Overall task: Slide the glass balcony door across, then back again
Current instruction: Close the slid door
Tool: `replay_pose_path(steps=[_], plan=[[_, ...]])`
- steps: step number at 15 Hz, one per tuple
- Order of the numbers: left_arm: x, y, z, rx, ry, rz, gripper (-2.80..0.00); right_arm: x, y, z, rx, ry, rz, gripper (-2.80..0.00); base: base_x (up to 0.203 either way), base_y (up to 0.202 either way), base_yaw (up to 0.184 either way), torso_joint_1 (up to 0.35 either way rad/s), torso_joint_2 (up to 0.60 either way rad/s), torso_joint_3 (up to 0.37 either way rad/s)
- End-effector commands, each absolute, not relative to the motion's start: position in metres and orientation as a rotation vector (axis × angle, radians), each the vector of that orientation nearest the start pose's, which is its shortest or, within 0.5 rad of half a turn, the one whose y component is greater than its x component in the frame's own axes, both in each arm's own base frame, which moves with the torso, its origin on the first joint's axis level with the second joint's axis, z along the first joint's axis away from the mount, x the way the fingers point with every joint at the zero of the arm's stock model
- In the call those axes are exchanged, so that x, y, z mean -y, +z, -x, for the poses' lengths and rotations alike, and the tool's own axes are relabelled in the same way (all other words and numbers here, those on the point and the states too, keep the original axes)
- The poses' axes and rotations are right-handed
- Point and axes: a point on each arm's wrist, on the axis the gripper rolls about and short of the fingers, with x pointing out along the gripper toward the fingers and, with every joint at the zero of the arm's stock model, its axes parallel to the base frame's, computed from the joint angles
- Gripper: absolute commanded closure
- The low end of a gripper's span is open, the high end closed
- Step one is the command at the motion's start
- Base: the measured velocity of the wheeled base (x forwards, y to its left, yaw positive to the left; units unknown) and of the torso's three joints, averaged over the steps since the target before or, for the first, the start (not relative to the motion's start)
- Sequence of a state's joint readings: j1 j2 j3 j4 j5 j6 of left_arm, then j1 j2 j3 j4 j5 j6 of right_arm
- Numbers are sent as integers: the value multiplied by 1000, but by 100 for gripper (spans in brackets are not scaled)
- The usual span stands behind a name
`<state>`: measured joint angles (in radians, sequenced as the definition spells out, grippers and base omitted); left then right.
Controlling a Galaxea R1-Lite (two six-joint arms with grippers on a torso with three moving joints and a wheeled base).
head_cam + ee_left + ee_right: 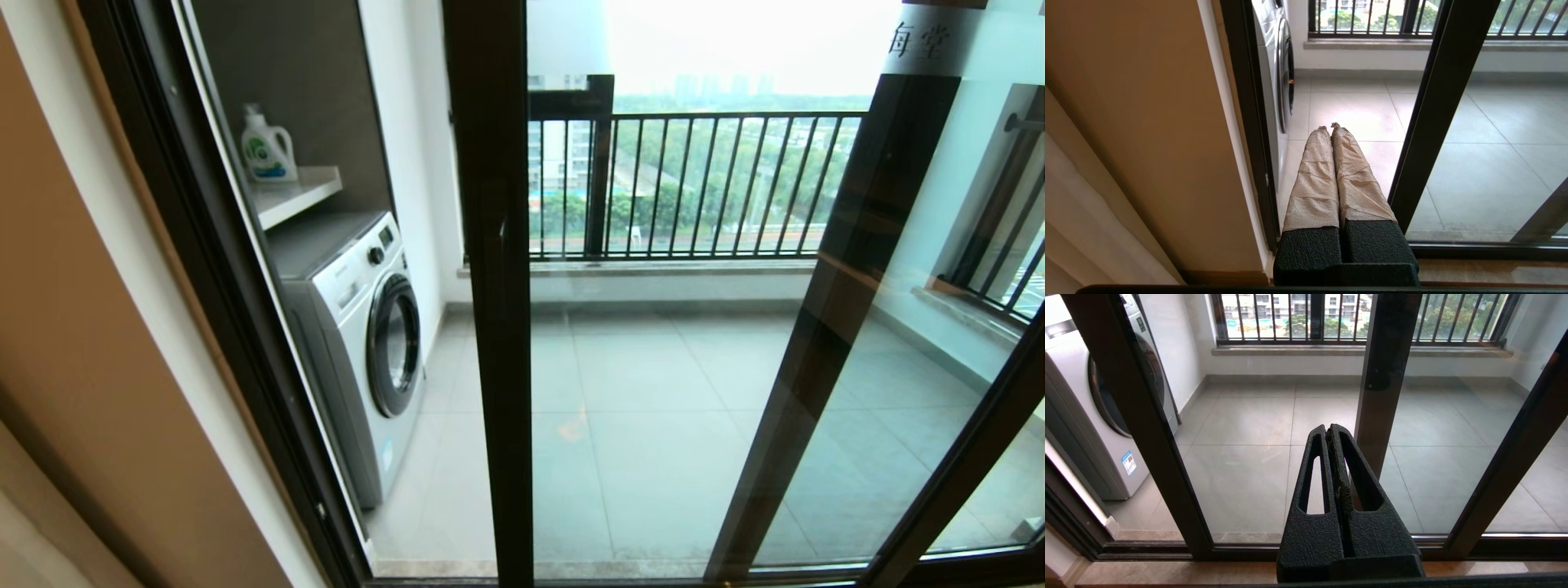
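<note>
Left tool (1329, 127), paper-wrapped fingers clenched on nothing, points into the gap beside the door's (653, 367) dark stile (1437, 102), apparently placed to nudge that edge sideways. Right tool (1329, 430), also clenched and empty, faces the glass just ahead. A washer (367, 343) stands beyond the left tool. Frosted strip (922, 39) reads "每堂"; the detergent bottle's (266, 147) label is unreadable.

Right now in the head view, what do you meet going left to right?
Beige wall → detergent bottle → washing machine → dark door frame post → balcony railing → second slanted frame post → frosted strip with characters.
</note>
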<state>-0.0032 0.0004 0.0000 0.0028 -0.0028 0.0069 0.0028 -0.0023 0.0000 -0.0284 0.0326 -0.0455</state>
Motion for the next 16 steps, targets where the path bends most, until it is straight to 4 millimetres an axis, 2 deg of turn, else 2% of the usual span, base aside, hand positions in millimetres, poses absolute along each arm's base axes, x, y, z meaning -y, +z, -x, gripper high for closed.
replay_pose_path(steps=[1, 5, 7, 9, 12, 14, 16], plan=[[0, 75, 23, -5, -9, -10, 0, -1, 75, 22, 18, 36, 46, 0, 0, 0, 0, 0, 0, 0], [0, 79, 23, 13, -16, -70, 0, -1, 75, 22, 18, 36, 46, 0, 0, 0, 0, 0, 0, 0], [1, 107, 29, 75, -40, -80, 0, -1, 75, 22, 18, 36, 46, 0, 0, 0, 0, 0, 0, 0], [1, 136, 19, 32, -60, -76, 0, -1, 75, 22, 18, 36, 46, 0, 0, 0, 0, 0, 0, 0], [2, 182, -23, -20, -112, -68, 0, -1, 75, 22, 18, 36, 46, 0, 0, 0, 0, 0, 0, 0], [4, 206, -68, -37, -180, -65, 0, -1, 75, 22, 18, 36, 46, 0, 0, 0, 0, 0, 0, 0], [10, 223, -122, -45, -246, -62, 0, -1, 75, 22, 18, 36, 46, 0, 0, 0, 0, 0, 0, 0]])
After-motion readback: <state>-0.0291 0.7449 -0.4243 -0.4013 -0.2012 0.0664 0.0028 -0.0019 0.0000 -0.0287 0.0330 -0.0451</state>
